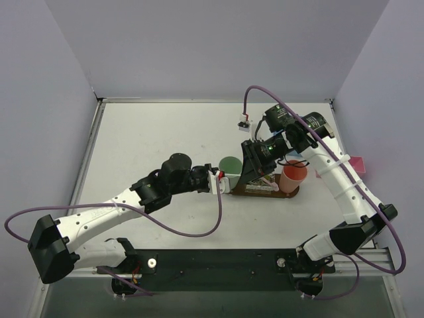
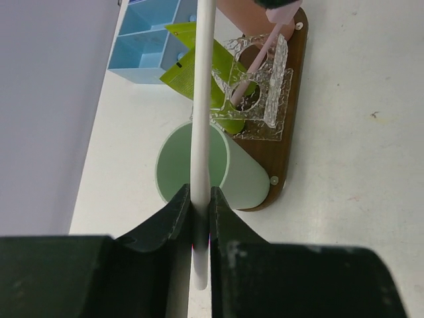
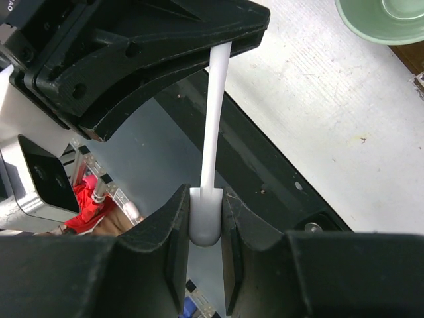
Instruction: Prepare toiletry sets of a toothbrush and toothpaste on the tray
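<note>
While both arms reach in over the white table [image 1: 152, 139], they meet near its middle, just above the left end of the tray [image 2: 296, 79]. That tray is a dark brown oval board, and it lies flat on the table. Beyond it, against the wall in the left wrist view, sits a blue bin [image 2: 147, 41] with open compartments. A mint-green cup [image 2: 248, 182] is at the tray's left end; whether it stands on the board or just beside it I cannot tell. A salmon cup [image 1: 293, 176] stands on the right end.

The left gripper [image 2: 201, 195] is clamped on the toothbrush [image 2: 202, 99], its fingers pressed to both sides of the shaft near one end. The right gripper [image 3: 207, 202] is closed on the rounded other end, so the white toothbrush hangs in the air between the two, passing over the mint-green cup's mouth.

On the tray rests a clear plastic stand [image 2: 268, 99], with a pink stick [image 2: 255, 63] slanting through one hole. Lime-green toothpaste tubes [image 2: 189, 69] stand upright in the stand.
</note>
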### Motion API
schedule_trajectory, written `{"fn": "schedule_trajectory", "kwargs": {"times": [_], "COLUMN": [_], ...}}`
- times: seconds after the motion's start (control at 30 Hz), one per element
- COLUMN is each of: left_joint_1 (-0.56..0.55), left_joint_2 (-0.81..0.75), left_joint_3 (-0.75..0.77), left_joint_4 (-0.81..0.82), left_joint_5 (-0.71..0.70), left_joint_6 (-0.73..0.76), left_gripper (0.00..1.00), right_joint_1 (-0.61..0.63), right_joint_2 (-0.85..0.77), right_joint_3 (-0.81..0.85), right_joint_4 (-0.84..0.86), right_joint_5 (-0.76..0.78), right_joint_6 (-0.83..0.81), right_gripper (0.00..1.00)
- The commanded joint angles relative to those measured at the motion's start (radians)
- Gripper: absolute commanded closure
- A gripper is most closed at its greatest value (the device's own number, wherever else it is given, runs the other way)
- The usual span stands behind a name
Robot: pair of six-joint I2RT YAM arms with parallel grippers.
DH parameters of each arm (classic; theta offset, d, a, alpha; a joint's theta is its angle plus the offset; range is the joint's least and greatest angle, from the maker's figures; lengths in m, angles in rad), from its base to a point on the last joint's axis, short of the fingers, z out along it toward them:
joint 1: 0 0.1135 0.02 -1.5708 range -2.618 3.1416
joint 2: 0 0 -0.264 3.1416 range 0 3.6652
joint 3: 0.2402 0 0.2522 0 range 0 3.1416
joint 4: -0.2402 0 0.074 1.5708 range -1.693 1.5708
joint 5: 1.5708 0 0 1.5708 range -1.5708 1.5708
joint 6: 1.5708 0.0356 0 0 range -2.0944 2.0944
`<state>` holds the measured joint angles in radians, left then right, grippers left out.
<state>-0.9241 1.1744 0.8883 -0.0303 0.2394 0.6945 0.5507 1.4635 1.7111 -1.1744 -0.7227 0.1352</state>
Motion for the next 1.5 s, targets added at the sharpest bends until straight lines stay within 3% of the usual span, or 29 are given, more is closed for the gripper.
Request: {"fn": "schedule_trajectory", "kwargs": {"times": [0.0, 0.1, 0.17, 0.2, 0.3, 0.53, 0.77, 1.47], "left_joint_1": [-0.001, 0.002, 0.008, 0.013, 0.037, 0.116, 0.166, 0.195], "left_joint_2": [-0.032, -0.045, -0.058, -0.062, -0.071, -0.056, -0.009, 0.024], "left_joint_3": [0.021, 0.005, -0.018, -0.023, -0.043, -0.048, -0.002, 0.008], "left_joint_4": [0.033, 0.036, 0.046, 0.049, 0.055, 0.059, 0.032, 0.079], "left_joint_5": [0.037, 0.072, 0.116, 0.133, 0.228, 0.512, 0.721, 0.856], "left_joint_6": [-0.140, -0.219, -0.265, -0.280, -0.334, -0.456, -0.507, -0.612], "left_gripper": [1.00, 1.00, 1.00, 1.00, 1.00, 1.00, 1.00, 1.00], "right_joint_1": [0.008, 0.002, -0.017, -0.026, -0.064, -0.072, -0.029, 0.121], "right_joint_2": [-0.031, -0.049, -0.072, -0.081, -0.129, -0.271, -0.307, -0.307], "right_joint_3": [0.028, 0.030, 0.030, 0.030, 0.015, -0.088, -0.194, -0.203], "right_joint_4": [-0.001, 0.027, 0.064, 0.077, 0.154, 0.364, 0.401, 0.430], "right_joint_5": [-0.023, 0.023, 0.043, 0.046, 0.048, 0.008, -0.093, -0.093], "right_joint_6": [0.006, 0.003, 0.007, 0.007, 0.000, -0.086, -0.196, -0.263], "right_gripper": [0.79, 0.64, 0.61, 0.51, 0.42, 0.39, 0.38, 0.42]}}
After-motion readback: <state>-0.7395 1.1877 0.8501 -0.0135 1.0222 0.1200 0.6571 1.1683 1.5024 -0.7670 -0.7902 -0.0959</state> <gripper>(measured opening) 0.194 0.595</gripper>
